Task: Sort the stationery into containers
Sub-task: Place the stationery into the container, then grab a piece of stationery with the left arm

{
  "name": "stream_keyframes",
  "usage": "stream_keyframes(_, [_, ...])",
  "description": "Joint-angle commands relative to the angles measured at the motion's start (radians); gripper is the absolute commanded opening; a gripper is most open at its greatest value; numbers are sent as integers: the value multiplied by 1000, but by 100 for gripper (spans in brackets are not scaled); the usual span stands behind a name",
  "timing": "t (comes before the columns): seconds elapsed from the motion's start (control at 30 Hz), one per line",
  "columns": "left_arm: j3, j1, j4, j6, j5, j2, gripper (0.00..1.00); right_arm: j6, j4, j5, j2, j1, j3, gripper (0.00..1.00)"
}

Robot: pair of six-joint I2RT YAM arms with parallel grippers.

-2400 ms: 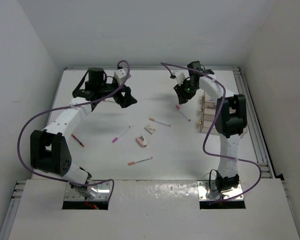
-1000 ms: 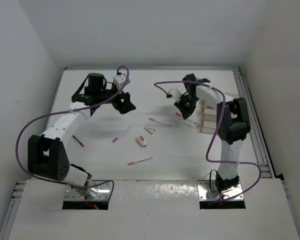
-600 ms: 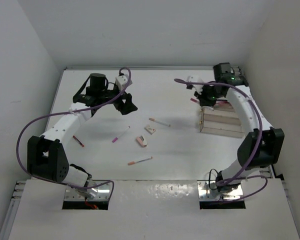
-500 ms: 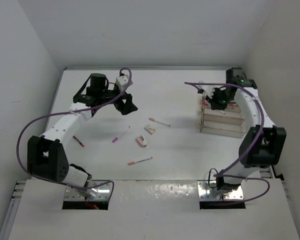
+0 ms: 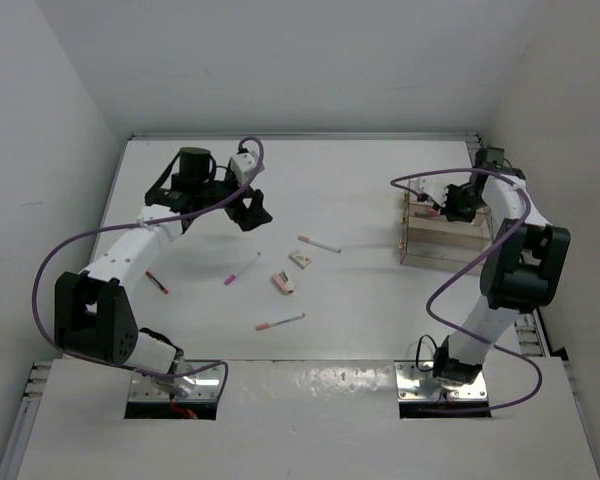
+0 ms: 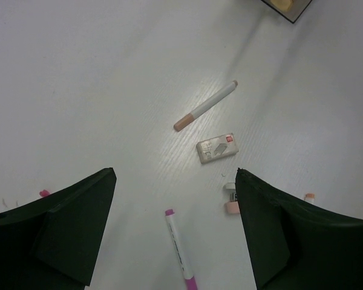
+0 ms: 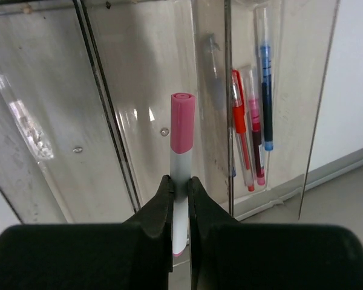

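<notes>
My right gripper is shut on a white pen with a pink cap and holds it over a middle slot of the clear divided box, which stands at the right. Several red, pink and blue pens lie in the box's back slot. My left gripper is open above the table, over a white pen with pink ends. Beyond it lie a white pen with a tan cap, a flat white eraser and a pinkish stapler.
In the top view another pen lies near the table's front and a red pen lies at the left beside my left arm. Purple cables loop off both arms. A metal rail runs along the table's right edge.
My right gripper picked a pen off the table middle and swung right and back with it until it hangs over the clear box. My left gripper stayed almost still.
</notes>
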Motion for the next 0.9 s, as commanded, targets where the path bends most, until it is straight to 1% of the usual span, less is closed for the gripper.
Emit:
stream_keyframes(0.0, [11,36,0,8,0,-15,88,-78,29,14,48,6,34,2])
stream_keyframes(0.03, [25,56,-6,8,-6,-11,91,-78,19,28,59,8,45,4])
stream_keyframes(0.13, [83,99,-98,67,-49,37,95,-72,6,46,90,15,51,18])
stream_keyframes(0.17, [147,107,-171,134,-76,82,95,-69,6,54,95,18,47,27])
stream_keyframes(0.23, [238,131,-259,223,-137,146,94,-60,14,57,92,21,38,34])
stream_keyframes(0.27, [343,136,-355,268,-156,225,93,-40,17,54,87,23,38,38])
stream_keyframes(0.3, [403,151,-417,381,-165,274,92,-25,14,47,78,25,39,42])
stream_keyframes(0.33, [465,159,-467,435,-173,320,89,14,10,37,72,25,47,44])
stream_keyframes(0.37, [582,171,-565,476,-170,415,88,37,2,25,67,26,51,46])
stream_keyframes(0.4, [638,194,-613,559,-164,464,87,58,-22,-8,58,26,57,48])
stream_keyframes(0.43, [692,202,-645,593,-150,507,83,95,-36,-24,40,29,62,51])
stream_keyframes(0.47, [742,211,-713,628,-144,553,82,112,-43,-38,29,32,58,51])
stream_keyframes(0.5, [834,229,-744,700,-138,634,80,127,-55,-65,17,32,53,51])
stream_keyframes(0.53, [878,235,-767,728,-129,672,79,165,-56,-82,-14,35,41,51])
stream_keyframes(0.57, [917,240,-803,745,-127,743,78,187,-60,-101,-26,37,36,51])
stream_keyframes(0.6, [985,269,-819,785,-123,774,77,209,-73,-137,-43,38,34,51])
stream_keyframes(0.63, [1008,275,-822,802,-117,799,77,250,-89,-159,-69,41,31,52])
stream_keyframes(0.67, [1020,281,-812,808,-115,836,76,271,-99,-180,-82,43,30,51])
stream_keyframes(0.8, [1001,306,-720,807,-119,868,77,337,-181,-308,-157,46,-7,51])
stream_keyframes(0.87, [988,312,-675,804,-121,887,77,354,-184,-331,-207,58,-38,52])
